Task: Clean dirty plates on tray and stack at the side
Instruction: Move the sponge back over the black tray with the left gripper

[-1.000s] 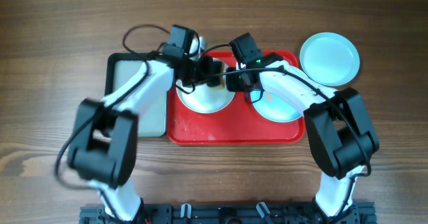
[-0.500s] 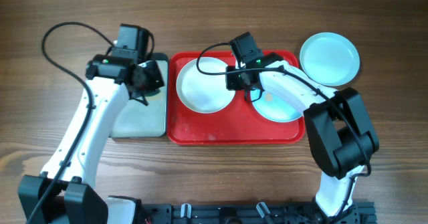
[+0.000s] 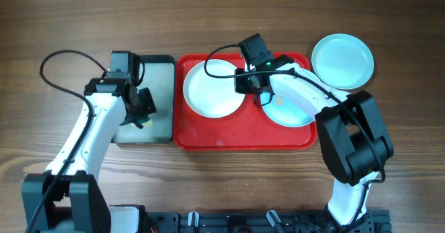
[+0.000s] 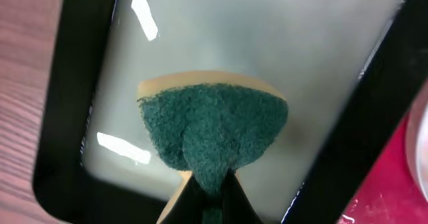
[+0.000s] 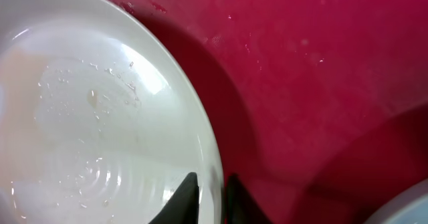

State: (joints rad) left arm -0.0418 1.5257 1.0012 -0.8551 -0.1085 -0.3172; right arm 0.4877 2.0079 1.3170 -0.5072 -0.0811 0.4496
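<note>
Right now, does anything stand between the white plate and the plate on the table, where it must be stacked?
Yes: another light-blue plate lies on the red tray between them, and the tray's raised right rim also stands in the path.

I work at what looks like a robotics lab bench: my arms (image 3: pixel 90 139) mount on a black rail (image 3: pixel 236 222) at bottom centre, cable (image 3: pixel 62 52) looping upper left over a wood-grain table (image 3: pixel 55 10).
</note>
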